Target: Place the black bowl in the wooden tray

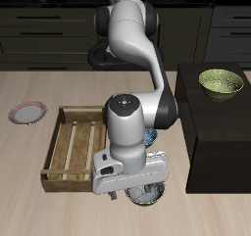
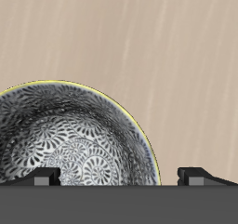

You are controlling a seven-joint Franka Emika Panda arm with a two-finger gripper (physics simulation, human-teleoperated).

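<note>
The gripper [image 1: 137,189] is being held open and empty above the black bowl [image 2: 70,139]; nothing is being carried, the wooden tray [image 1: 71,147] is lying unfilled

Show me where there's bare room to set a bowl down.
The slatted bottom of the wooden tray is bare. So is the tabletop behind it, between the pink-rimmed plate and the dark box. Crowded: between tray and box, where the open gripper hangs over the black bowl.
</note>
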